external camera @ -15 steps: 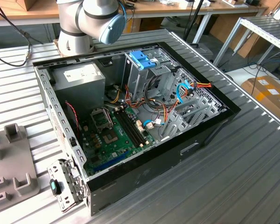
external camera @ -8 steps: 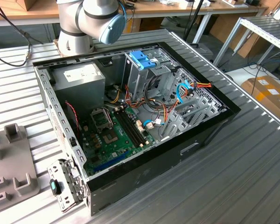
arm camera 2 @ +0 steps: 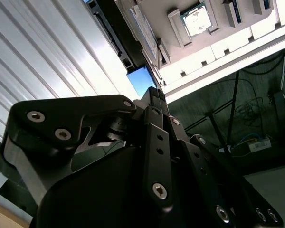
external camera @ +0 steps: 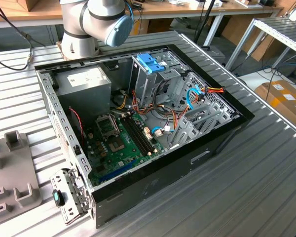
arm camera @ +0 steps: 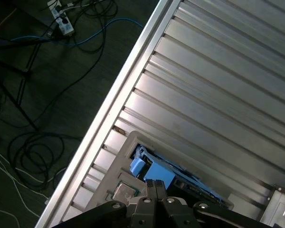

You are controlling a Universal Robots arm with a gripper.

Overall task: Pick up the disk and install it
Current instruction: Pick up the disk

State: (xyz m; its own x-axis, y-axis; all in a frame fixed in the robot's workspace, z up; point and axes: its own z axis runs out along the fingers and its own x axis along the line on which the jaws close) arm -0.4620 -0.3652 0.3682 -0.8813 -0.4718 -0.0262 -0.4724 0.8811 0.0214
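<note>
**A:** How is the pincer (arm camera: 155, 183) sitting?

**B:** Its tips are pressing together in both wrist views, with nothing showing between them. I am reading it as clenched and empty.

**A:** And the disk?

**B:** The disk (arm camera: 154, 172) is standing on edge in a slot of the grey holder (arm camera: 113, 175), just beyond the pincer's tips. I cannot tell whether the tips are touching its light-blue rail.

**A:** How is it going to handle?

**B:** I am judging it stiff, metal-cased and fairly heavy for its size, and not taking knocks kindly. The plastic rails are looking smooth and a little springy. So I am thinking the flat faces, gripped squarely across the thickness near the exposed edge, are offering the safer hold.

**A:** Anything past it?

**B:** The ribbed metal worktop (arm camera: 218, 85) is spreading out beyond the holder, farther from the pincer. Past its edge, cables (arm camera: 38, 142) are trailing over the dark floor.
</note>
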